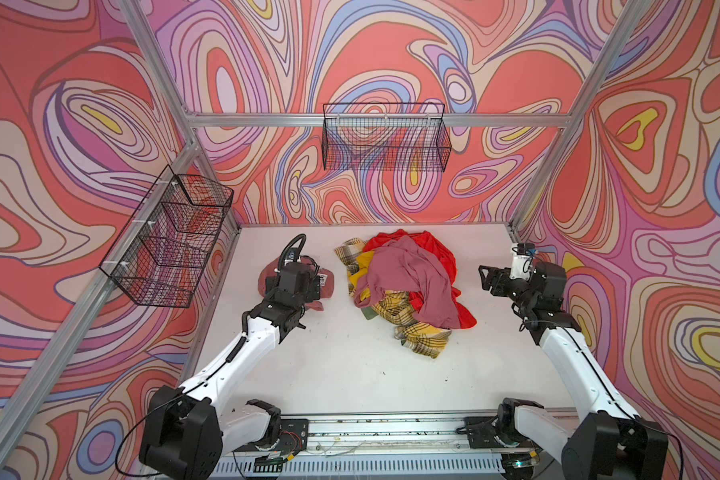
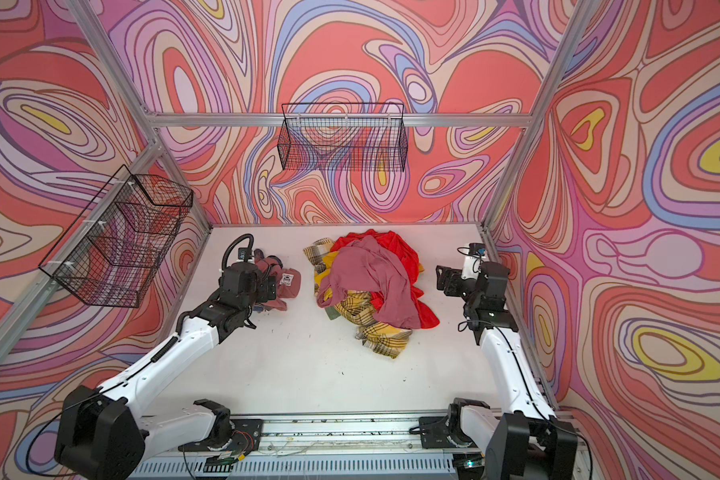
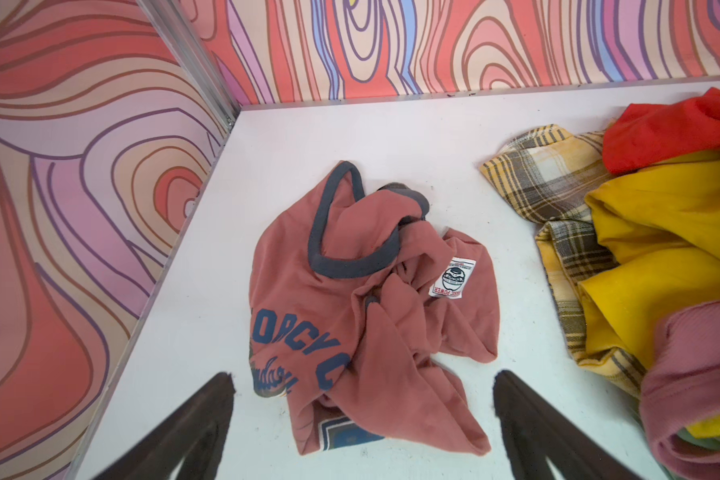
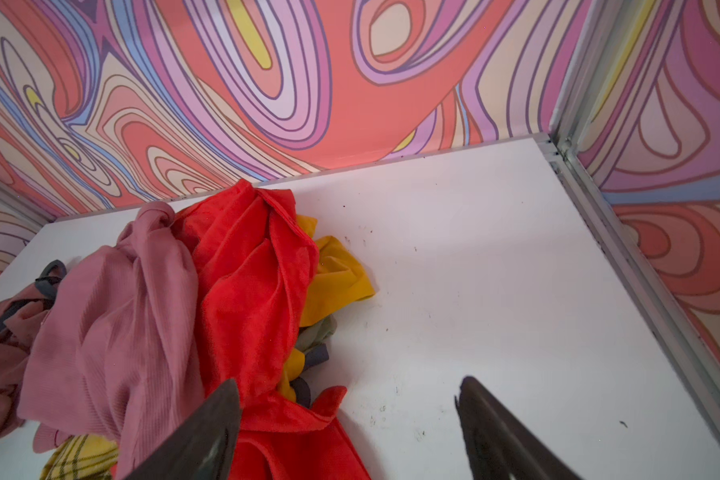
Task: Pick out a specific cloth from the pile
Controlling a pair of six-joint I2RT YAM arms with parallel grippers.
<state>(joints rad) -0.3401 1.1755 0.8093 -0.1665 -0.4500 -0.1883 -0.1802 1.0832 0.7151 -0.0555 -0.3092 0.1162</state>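
Plainly, cloth (image 3: 350, 316) below parted left fingers (image 3: 200, 424)

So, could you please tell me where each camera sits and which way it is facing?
Top views: high over the robot's base, looking down and forward at the table, the pile and back wall; left arm and right arm show.
Left wrist: on the left arm, looking down past the open left gripper at the cloth; only its fingers show.
Right wrist: on the right arm, facing the pile past the open right gripper; only fingers show.
Shared: the pile appears in all four views.
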